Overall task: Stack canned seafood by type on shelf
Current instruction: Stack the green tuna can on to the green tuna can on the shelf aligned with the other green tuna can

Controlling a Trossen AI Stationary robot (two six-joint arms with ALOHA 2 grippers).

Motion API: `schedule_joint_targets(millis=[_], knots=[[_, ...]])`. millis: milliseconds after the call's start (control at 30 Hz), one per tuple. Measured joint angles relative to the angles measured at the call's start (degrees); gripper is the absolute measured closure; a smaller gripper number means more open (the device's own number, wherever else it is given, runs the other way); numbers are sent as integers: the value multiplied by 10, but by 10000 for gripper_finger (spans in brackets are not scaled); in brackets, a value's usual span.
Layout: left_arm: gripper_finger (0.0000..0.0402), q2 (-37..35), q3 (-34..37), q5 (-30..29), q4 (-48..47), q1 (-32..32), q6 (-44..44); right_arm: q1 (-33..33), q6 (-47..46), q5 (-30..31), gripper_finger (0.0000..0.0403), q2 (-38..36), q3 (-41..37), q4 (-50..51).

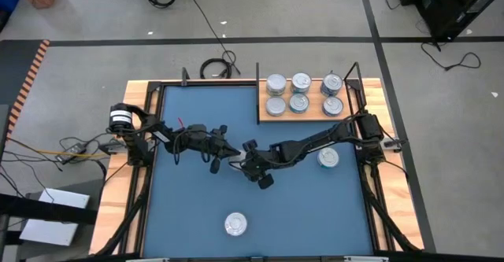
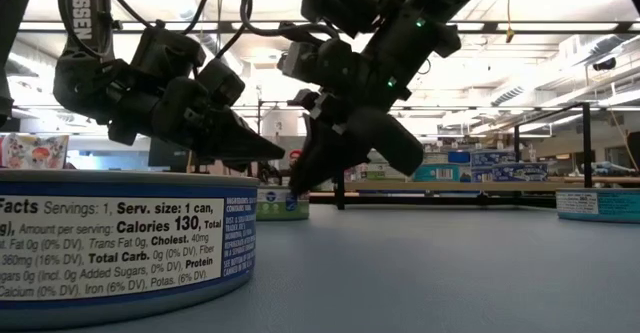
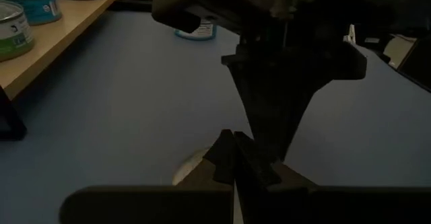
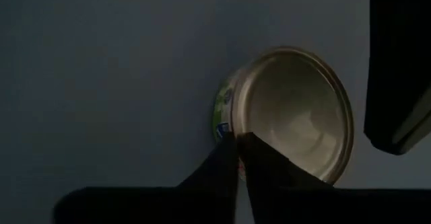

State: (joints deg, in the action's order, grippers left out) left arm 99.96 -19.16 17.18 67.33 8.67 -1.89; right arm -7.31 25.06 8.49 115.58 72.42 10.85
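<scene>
A tin (image 4: 296, 109) with a silver lid and a green side label stands on the blue mat (image 1: 197, 207) at its middle; in the high view the arms partly hide it. My right gripper (image 4: 237, 158) is shut on its rim. My left gripper (image 3: 234, 158) hangs shut just left of the tin and a little above it (image 2: 278, 153), touching nothing that I can see. On the shelf (image 1: 315, 117), a wooden board at the far right, several tins stand in two rows. One loose tin (image 1: 328, 158) rests on the mat at the right, another (image 1: 235, 224) near the front edge. My right gripper has the tin's rim (image 4: 232, 126) between its two fingertips, one finger over the lid and one against the labelled side. The fingers slant down at it from the table's right side. The tin's base rests on the mat (image 2: 272, 206).
Black upright posts (image 1: 258, 77) stand at the shelf's corners. A raised wooden frame (image 1: 118, 191) borders the mat. The near tin fills the left of the low view (image 2: 120, 243). Open mat lies at the near left and near right.
</scene>
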Motion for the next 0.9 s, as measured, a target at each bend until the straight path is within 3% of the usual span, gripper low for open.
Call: schedule_joint_targets(millis=[100, 300, 733, 900], knots=[[397, 0, 0, 0, 0, 0, 0, 0, -25, 0, 397, -2, 0, 5], [397, 0, 0, 0, 1, 0, 0, 9, -72, -20, 399, -17, -2, 20], [397, 0, 0, -1, 18, 0, 0, 73, -205, -133, 398, -69, -3, 44], [397, 0, 0, -62, -1, 6, -16, 66, -176, -85, 360, -69, -3, 78]])
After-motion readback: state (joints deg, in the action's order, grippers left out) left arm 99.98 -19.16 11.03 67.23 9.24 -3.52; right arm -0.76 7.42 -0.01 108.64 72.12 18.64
